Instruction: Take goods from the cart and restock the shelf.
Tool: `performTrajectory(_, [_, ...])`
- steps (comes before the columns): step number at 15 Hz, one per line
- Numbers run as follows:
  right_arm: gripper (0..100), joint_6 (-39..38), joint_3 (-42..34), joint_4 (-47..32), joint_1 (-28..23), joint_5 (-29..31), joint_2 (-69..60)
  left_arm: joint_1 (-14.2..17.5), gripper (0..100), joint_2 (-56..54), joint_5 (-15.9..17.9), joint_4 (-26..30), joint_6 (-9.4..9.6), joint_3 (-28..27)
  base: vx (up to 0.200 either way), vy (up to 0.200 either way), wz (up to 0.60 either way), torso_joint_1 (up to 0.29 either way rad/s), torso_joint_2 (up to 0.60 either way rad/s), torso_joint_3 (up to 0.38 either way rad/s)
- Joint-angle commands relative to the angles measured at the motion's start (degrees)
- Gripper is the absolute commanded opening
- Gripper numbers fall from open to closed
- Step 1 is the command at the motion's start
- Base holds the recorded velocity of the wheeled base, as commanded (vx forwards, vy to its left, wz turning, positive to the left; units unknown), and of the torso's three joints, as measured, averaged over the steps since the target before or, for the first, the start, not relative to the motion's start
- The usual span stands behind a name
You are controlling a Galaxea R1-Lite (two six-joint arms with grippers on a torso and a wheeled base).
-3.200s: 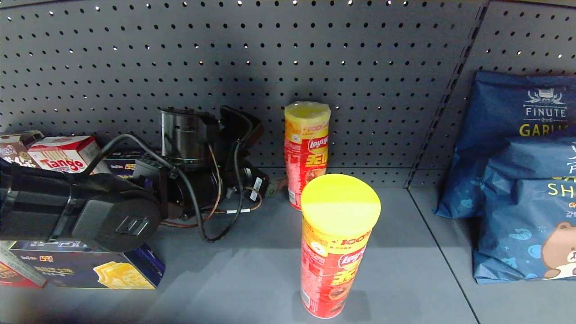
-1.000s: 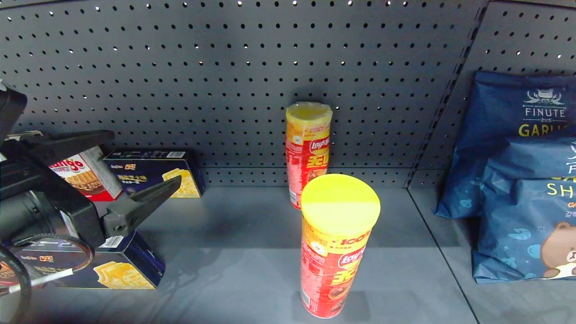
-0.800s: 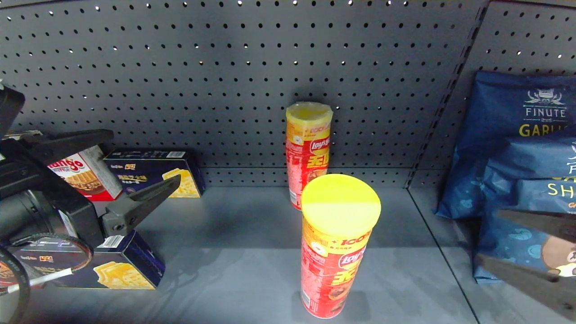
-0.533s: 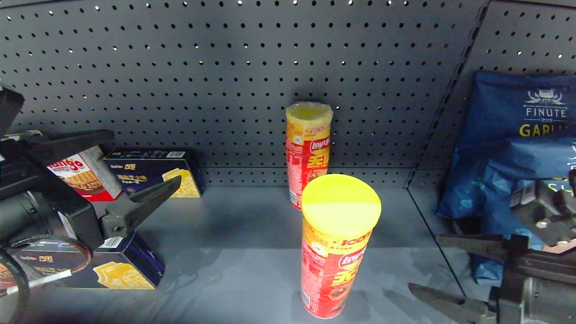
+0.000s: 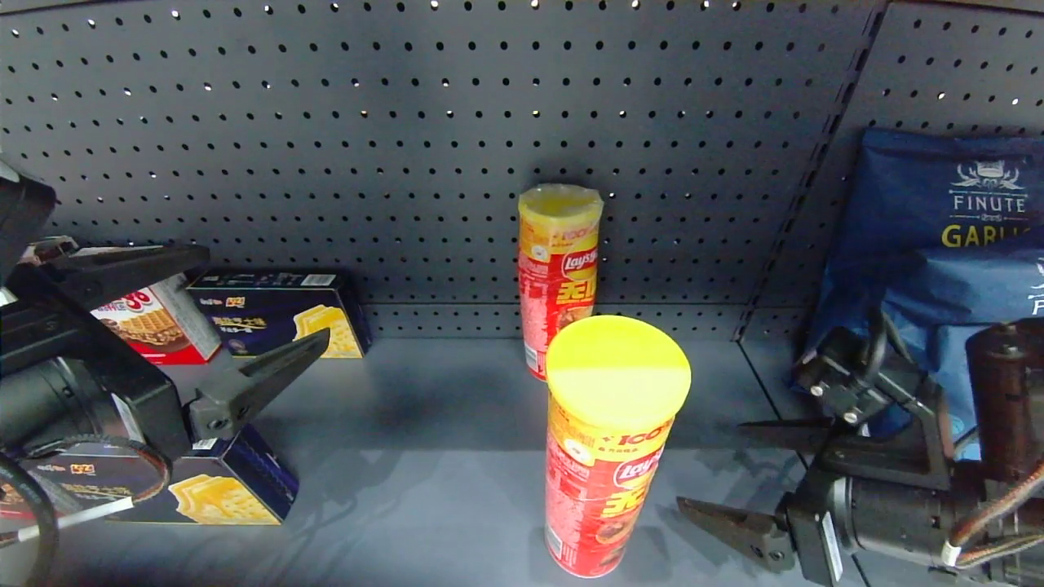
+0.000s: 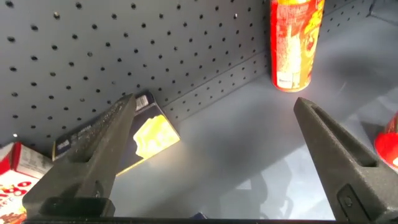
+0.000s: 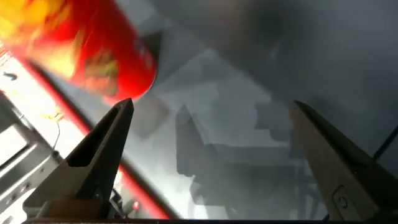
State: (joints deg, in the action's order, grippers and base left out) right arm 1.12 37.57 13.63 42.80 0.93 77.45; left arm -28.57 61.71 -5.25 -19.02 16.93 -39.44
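Front chip canister (image 5: pixel 616 444) stands upright on the shelf (image 5: pixel 440 432), second canister (image 5: pixel 559 277) behind it at the pegboard (image 5: pixel 326 122); right gripper (image 5: pixel 710 466), spread wide and empty, sits low just beside it, so a sideways nudge could tip the tall canister; left gripper (image 5: pixel 261 293) likewise spread, empty, well apart.

Dim, cool light reaches the grey metal shelf floor (image 5: pixel 457 489) from above and in front. On the tall red crisp tube (image 5: pixel 599 497), the yellow plastic lid (image 5: pixel 617 371) glows bright toward 6 o'clock and is shaded toward 12. Pinpoints of light shine through the dark perforated back panel (image 5: pixel 408 122) at 12 o'clock, where the rows of holes bow. The right wrist view smears the tube with blur.
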Motion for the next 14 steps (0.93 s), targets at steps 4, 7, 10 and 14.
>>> performTrajectory(4, [100, 0.02, 7.43, 0.17, -2.11, 0.30, 7.72, 0.10, 100, -0.71, -0.02, 0.03, -0.23, 0.76, 0.000, 0.000, 0.00, 0.000, 0.00, 0.000])
performTrajectory(7, [100, 0.02, 8.22, 0.17, -0.88, 0.30, 8.69, 0.10, 100, -0.98, -0.02, 0.03, -0.23, 1.47, 0.000, 0.000, 0.00, 0.000, 0.00, 0.000])
performTrajectory(10, [100, 0.02, 7.78, 0.17, 1.06, 0.22, 8.51, 0.10, 100, -1.15, -0.02, -0.05, -0.23, 2.52, 0.000, 0.000, 0.00, 0.000, 0.00, 0.000])
performTrajectory(14, [100, 0.02, 7.34, 0.17, 2.20, 0.39, 8.25, 0.10, 100, -1.59, 0.07, -0.05, -0.23, 2.43, 0.000, 0.000, 0.00, 0.000, 0.00, 0.000])
